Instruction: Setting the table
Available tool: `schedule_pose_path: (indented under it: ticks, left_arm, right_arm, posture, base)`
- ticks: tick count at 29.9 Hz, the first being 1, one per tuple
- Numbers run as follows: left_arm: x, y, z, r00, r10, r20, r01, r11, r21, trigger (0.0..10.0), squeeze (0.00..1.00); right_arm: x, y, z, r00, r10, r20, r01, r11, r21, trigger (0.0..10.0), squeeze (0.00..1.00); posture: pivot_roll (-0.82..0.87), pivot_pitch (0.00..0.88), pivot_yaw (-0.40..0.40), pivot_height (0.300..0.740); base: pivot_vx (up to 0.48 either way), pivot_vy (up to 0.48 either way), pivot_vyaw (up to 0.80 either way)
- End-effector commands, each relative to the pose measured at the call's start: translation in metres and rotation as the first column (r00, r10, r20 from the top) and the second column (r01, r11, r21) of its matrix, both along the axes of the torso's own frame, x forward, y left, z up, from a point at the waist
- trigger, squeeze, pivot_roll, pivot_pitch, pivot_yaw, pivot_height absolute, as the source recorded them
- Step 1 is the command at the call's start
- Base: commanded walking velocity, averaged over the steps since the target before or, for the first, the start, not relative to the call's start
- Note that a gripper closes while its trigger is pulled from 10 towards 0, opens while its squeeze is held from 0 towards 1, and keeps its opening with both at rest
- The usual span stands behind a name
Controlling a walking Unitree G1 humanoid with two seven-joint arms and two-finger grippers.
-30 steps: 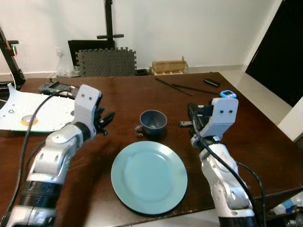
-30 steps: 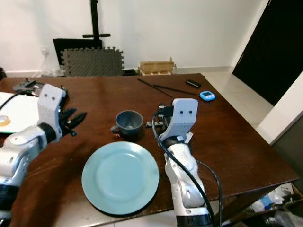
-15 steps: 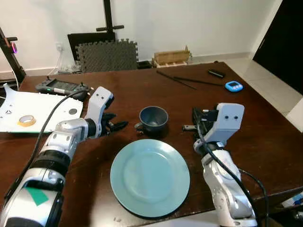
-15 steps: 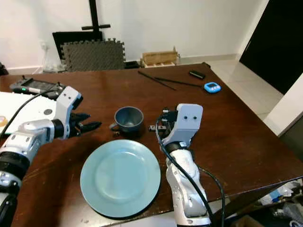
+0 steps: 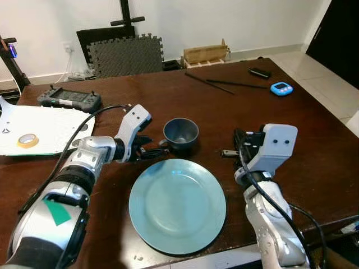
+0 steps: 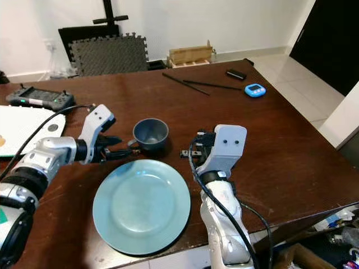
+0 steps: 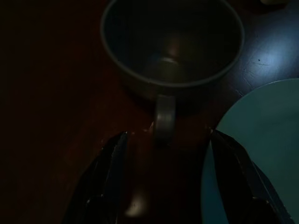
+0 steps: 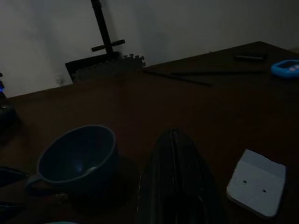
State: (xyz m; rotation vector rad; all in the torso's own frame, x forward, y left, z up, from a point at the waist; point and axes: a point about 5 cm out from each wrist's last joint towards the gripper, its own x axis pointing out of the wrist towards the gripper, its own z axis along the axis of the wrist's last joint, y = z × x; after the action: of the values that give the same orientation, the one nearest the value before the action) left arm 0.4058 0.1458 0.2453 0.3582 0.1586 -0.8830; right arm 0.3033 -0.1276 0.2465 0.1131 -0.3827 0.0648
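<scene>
L pincer [image 7: 163, 179] spread, fingers either side of cup [image 5: 180, 133] handle, not touching. R pincer [image 8: 175, 177] pressed together, idle right of cup. Plate [image 5: 177, 204] nearest on tabletop [image 5: 314, 134].

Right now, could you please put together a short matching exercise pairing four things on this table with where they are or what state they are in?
Things:
1. plate
2. cup
3. left gripper
4. blue timer

Places or states:
a. open, fingers either side of the cup's handle
b. far right part of the table
c. near edge, between the arms
d. just behind the plate

Pairs: 1-c, 2-d, 3-a, 4-b
</scene>
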Motion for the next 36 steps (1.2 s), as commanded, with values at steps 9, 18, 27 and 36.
schedule_pose_path:
  ticks: [9, 18, 27, 36]
  left_arm:
    - [0.003, -0.010, 0.000, 0.997, 0.027, 0.076, -0.028, 1.000, 0.008, 7.1, 0.00]
    - [0.004, -0.010, -0.002, 0.995, 0.036, 0.094, -0.036, 0.999, -0.003, 0.0, 0.00]
    - [0.002, -0.008, -0.010, 0.996, 0.027, 0.081, -0.027, 1.000, 0.000, 0.0, 0.00]
    - [0.001, -0.005, -0.013, 0.995, 0.038, 0.096, -0.037, 0.999, -0.009, 0.6, 0.00]
  right_arm:
    - [-0.004, -0.004, -0.001, 1.000, -0.018, -0.016, 0.018, 1.000, 0.003, 10.0, 0.00]
    - [-0.004, -0.003, 0.000, 1.000, -0.016, -0.019, 0.016, 1.000, 0.001, 10.0, 0.00]
    - [-0.001, -0.001, 0.002, 1.000, -0.004, -0.020, 0.004, 1.000, -0.001, 10.0, 0.00]
    - [0.001, -0.001, 0.004, 1.000, 0.002, -0.015, -0.002, 1.000, -0.005, 10.0, 0.00]
  posture:
    - [-0.09, 0.272, 0.091, 0.740]
    - [-0.09, 0.269, 0.084, 0.740]
    - [-0.09, 0.265, 0.071, 0.740]
    - [-0.08, 0.254, 0.063, 0.740]
  base:
    - [0.000, 0.000, 0.00]
    - [0.000, 0.000, 0.00]
    - [0.000, 0.000, 0.00]
    - [0.000, 0.000, 0.00]
